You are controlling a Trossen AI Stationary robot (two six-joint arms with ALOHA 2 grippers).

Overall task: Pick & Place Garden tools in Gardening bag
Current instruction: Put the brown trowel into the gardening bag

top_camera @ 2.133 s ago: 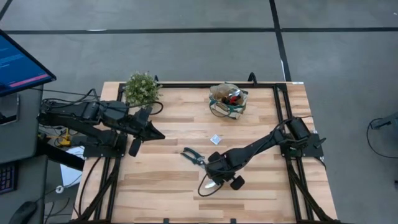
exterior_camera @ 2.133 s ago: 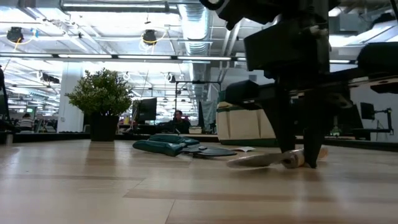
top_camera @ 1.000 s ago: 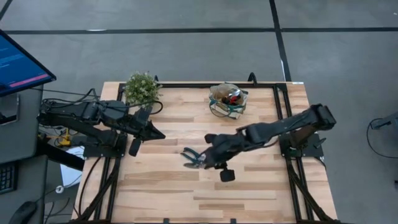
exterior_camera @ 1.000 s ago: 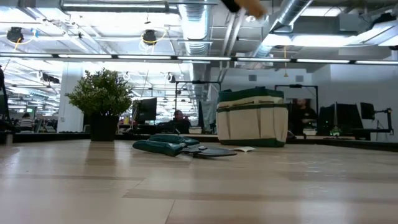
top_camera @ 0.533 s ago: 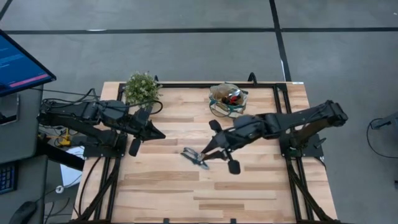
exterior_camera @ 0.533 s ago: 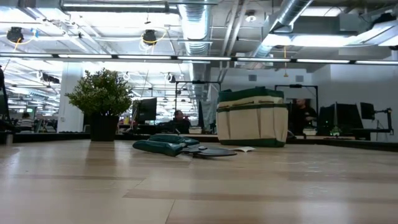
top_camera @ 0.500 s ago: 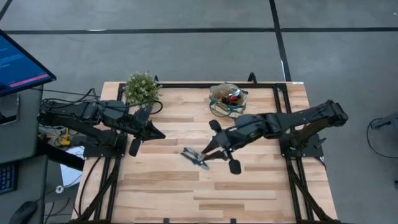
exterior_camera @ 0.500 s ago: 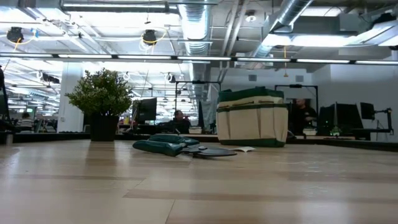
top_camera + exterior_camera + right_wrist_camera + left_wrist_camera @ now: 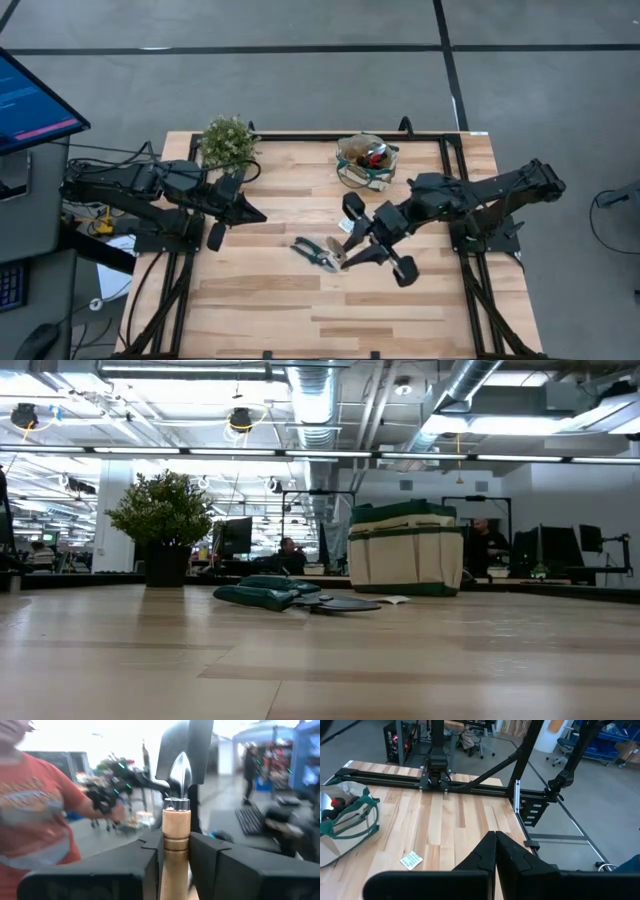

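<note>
The right gripper [image 9: 352, 246] hangs above the middle of the wooden tabletop [image 9: 260, 310], its jaws closed on the round wooden handle of a silver-bladed trowel [image 9: 175, 827]. In the right wrist view the pale handle stands between the two dark fingers [image 9: 147, 855] with the shiny blade pointing away from the camera. From above, the tool's tip shows just beside the dark-handled pruning shears [image 9: 312, 251], which lie flat on the tabletop and are not yet picked up.

The small round tan fabric gardening bag with green trim [image 9: 365, 163] sits near the far edge of the tabletop, well apart from the gripper, with a red-and-black item already inside. A tiny white square packet [image 9: 411, 860] lies on the boards between the bag and the shears.

The trowel looks rigid and fairly light, with most of its weight probably in the metal blade. The wood is smooth and could twist in the grip, so a hold near the metal collar would likely keep it from swinging. The soft bag may sag if the blade catches its rim.

The left gripper [image 9: 495, 847] waits near the bushy green potted plant [image 9: 228, 142], jaws pressed together and empty.
</note>
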